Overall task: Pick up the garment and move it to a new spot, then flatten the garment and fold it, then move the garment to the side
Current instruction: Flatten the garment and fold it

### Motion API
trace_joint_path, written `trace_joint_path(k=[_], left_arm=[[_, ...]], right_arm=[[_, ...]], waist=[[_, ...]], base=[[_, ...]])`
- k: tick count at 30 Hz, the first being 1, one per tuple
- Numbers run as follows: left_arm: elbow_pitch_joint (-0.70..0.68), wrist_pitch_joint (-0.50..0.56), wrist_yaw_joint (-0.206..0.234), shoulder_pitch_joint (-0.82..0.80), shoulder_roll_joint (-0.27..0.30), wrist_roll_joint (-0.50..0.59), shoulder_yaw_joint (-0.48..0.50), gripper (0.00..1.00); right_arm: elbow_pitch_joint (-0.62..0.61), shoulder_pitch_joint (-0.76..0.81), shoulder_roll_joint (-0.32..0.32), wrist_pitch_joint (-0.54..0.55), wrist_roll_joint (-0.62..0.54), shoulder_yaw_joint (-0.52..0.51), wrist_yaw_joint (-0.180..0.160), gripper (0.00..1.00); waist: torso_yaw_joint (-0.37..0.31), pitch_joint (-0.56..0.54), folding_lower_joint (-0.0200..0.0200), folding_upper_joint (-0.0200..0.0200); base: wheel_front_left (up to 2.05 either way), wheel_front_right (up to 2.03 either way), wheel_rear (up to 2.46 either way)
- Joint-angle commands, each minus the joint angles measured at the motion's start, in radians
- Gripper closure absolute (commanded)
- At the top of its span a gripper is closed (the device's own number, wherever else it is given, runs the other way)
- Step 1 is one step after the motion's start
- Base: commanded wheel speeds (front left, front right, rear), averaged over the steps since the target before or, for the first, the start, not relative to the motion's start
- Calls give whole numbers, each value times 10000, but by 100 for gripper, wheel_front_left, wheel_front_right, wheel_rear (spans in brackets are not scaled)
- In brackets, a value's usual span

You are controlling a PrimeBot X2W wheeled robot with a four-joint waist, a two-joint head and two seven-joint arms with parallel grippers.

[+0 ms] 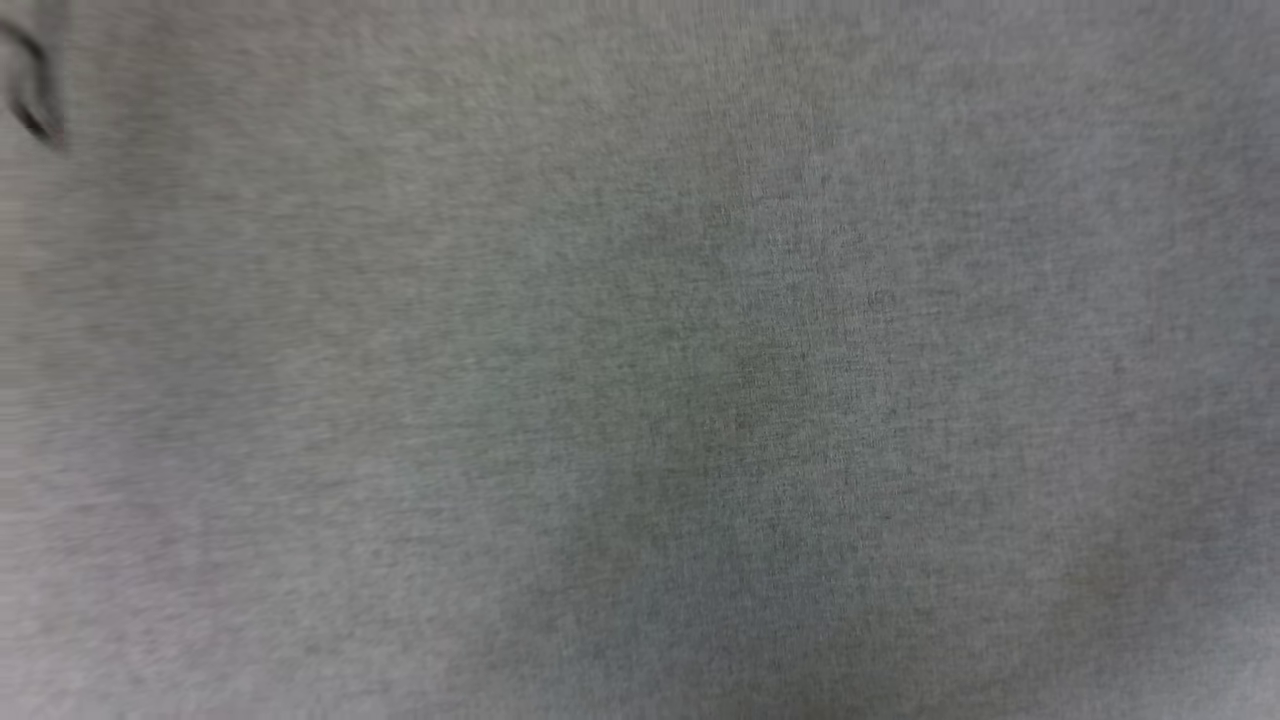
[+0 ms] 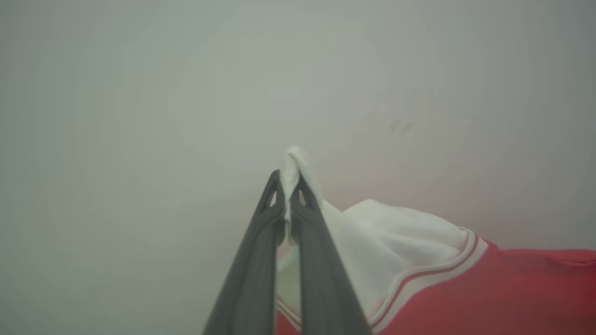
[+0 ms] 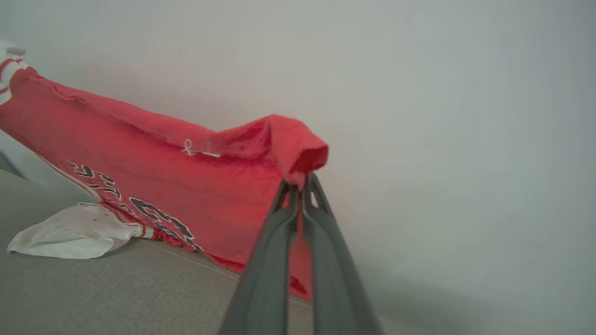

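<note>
L gripper [image 2: 286, 186] pinched a thin tuft of white sleeve [image 2: 396, 232]; R gripper [image 3: 300, 184] clamped the red hem [image 3: 288, 139]. Shirt [image 3: 163, 172] hung stretched btwn them, lower edge trailing on grey cloth [image 3: 93, 288]. Risk: such small bites could slip w/ a tug, dropping one end & bunching it.

Left gripper [image 2: 288, 186] pinching a red jersey shirt [image 2: 489, 298] by its white sleeve.
The two long dark grey fingers [image 2: 256, 260] rise from the bottom centre, tips closed on a bunched white fold at mid-frame; the red-striped sleeve and red body drape toward the lower right against a blurred pale grey background.
</note>
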Motion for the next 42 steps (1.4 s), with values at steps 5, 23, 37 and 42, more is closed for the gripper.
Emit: trace_joint_path(k=[5,23,37,42], left_arm=[[212,-600,-364,2482,-309,-695,151,100],[-4249,-592,1311,13732,215,-2360,907,100],[-8794,691,3662,18749,1095,-2887,1335,100],[-9123,995,3621,18326,1297,-2765,1183,100]], right_arm=[[-152,2093,-519,-136,610,604,-7,100],[-1521,10397,-1546,-500,2143,809,-15,100],[-4042,15543,-1384,381,1097,-2057,-18,100],[-5171,16199,-625,1435,87,-3292,-15,100]], waist=[[665,-1706,-1,0],[917,-5998,-1,0],[786,-7247,-1,0],[707,-7149,-1,0]], base=[[0,0,0],[0,0,0],[0,0,0],[0,0,0]])
